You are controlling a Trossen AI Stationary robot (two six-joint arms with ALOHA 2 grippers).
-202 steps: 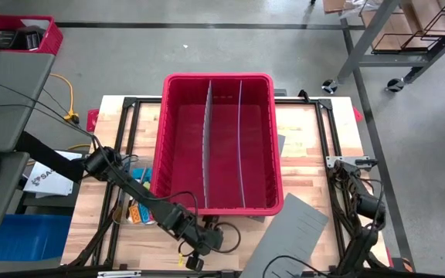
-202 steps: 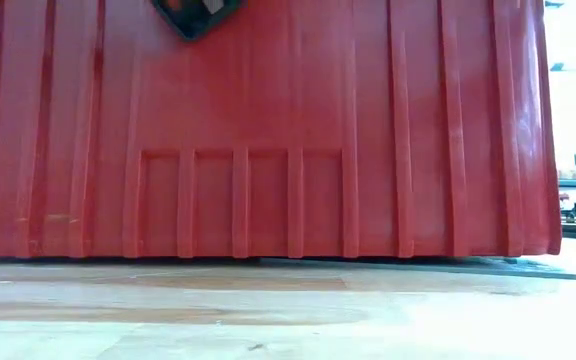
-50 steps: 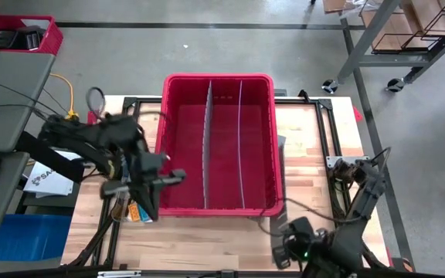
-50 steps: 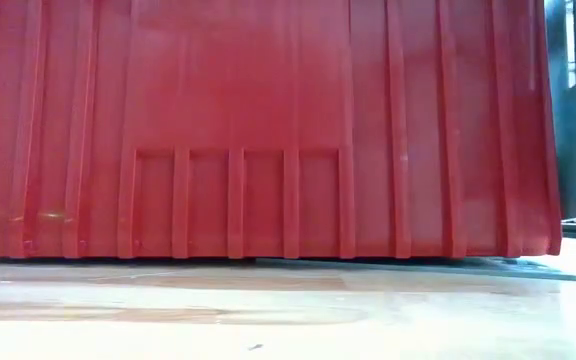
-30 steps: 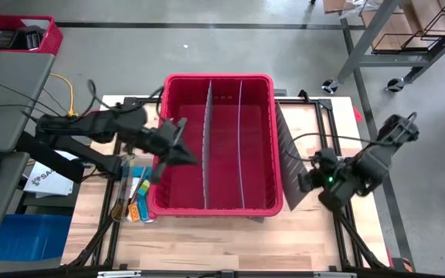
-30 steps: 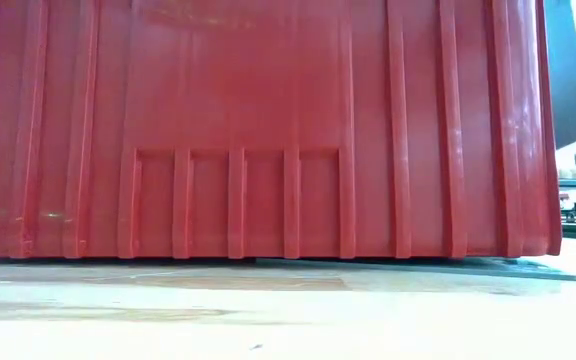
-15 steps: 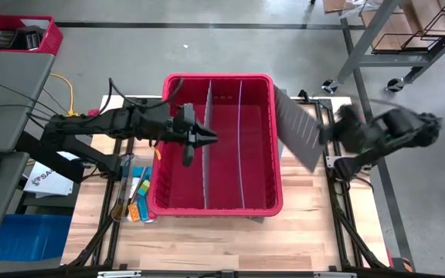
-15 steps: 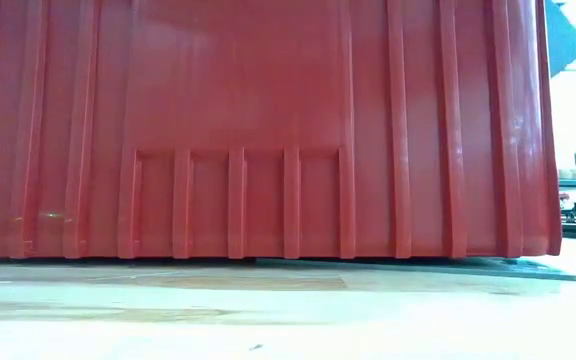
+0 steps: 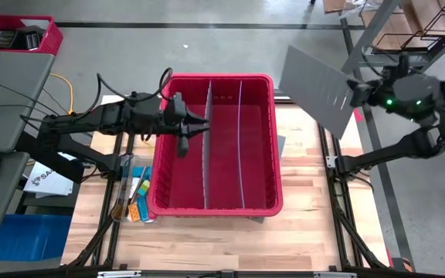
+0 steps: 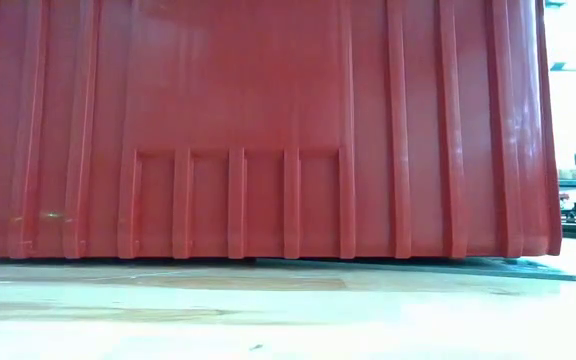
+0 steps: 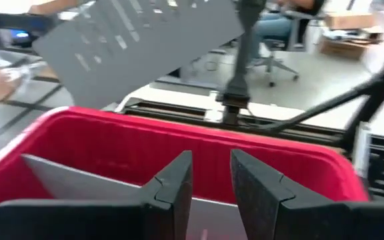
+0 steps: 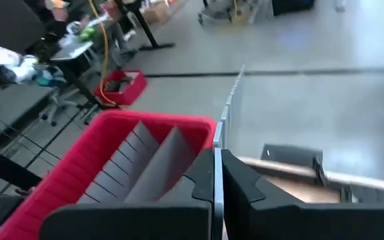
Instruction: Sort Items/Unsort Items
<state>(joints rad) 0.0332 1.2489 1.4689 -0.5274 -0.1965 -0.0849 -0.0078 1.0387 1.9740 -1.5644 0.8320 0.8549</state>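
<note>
The red bin (image 9: 276, 154) stands mid-table, and its near wall fills the low view (image 10: 268, 130). The items, small coloured pieces (image 9: 135, 194), lie on the table against the bin's left side. My left gripper (image 9: 205, 127) hovers level over the bin's left compartment. It is open, with nothing between its fingers (image 11: 212, 183). My right gripper (image 9: 355, 94) is high above the table's far right corner, shut on a flat grey panel (image 9: 315, 85). The left wrist view shows that panel (image 11: 139, 40) beyond the bin. My right gripper pinches the grey panel's edge (image 12: 220, 143) between its two fingers, at the panel's right side (image 9: 349, 96). The panel is lifted clear of table and bin. It stands out from the fingers toward the bin, tilted.
Two grey dividers (image 9: 206, 147) (image 9: 240, 147) stand upright in the bin and split it into three lanes. Black frame rails (image 9: 332, 154) run along the table on both sides. A small red crate (image 9: 22, 35) and a desk sit beyond the table's left.
My right gripper has risen from the table's near edge, going toward the far right with the grey panel. The panel has come up clear of the table and turned more upright. My left gripper has swung out over the bin's left compartment, toward the far edge.
</note>
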